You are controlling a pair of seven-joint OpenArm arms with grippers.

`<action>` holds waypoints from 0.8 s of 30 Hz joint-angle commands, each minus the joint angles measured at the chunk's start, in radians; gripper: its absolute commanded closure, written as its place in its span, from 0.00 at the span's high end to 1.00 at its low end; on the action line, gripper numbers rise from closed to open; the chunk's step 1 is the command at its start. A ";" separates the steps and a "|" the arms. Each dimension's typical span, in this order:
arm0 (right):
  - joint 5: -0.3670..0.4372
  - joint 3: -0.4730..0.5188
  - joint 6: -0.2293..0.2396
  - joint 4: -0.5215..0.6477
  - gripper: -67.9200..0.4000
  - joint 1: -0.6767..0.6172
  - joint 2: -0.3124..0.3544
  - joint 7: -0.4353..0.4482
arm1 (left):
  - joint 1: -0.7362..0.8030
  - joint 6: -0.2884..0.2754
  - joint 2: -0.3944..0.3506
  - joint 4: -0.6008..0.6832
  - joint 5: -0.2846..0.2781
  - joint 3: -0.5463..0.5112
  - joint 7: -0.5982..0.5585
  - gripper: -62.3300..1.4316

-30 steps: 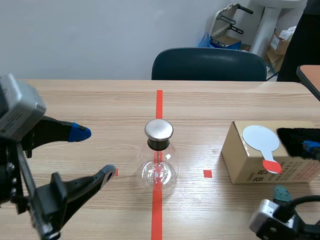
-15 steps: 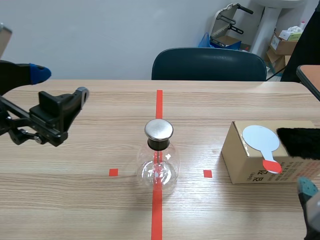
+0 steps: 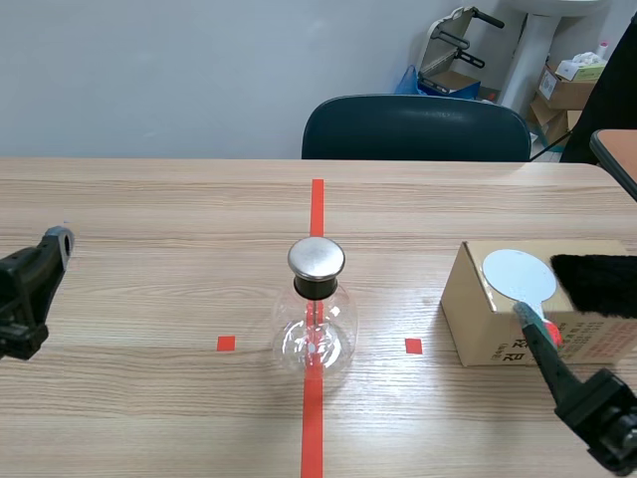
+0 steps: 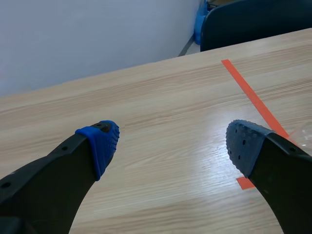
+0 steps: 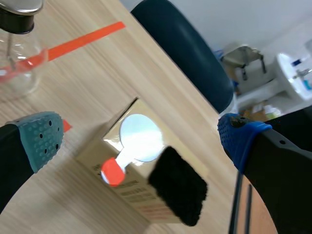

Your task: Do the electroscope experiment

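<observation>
The thin paddle point(image 3: 518, 274) at right looked light, best held by its red handle point(image 5: 111, 171). Left pincer point(image 4: 171, 142) and right pincer point(image 5: 140, 136) were spread wide.

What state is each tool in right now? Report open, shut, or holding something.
Left tool: open, holding nothing.
Right tool: open, holding nothing.

A plain office-like test room was suggested: a wood-grain table point(image 3: 149, 219) marked with orange-red tape point(image 3: 317, 204), a dark padded chair point(image 3: 416, 127) set at its far edge, a bare pale wall point(image 3: 149, 70) behind, and cardboard boxes point(image 3: 565, 88) stored in the corner.
</observation>
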 commanded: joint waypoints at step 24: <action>0.301 0.156 0.520 -0.063 1.00 0.085 0.001 -0.147 | 0.042 0.014 0.139 0.205 0.159 -0.011 0.243 0.77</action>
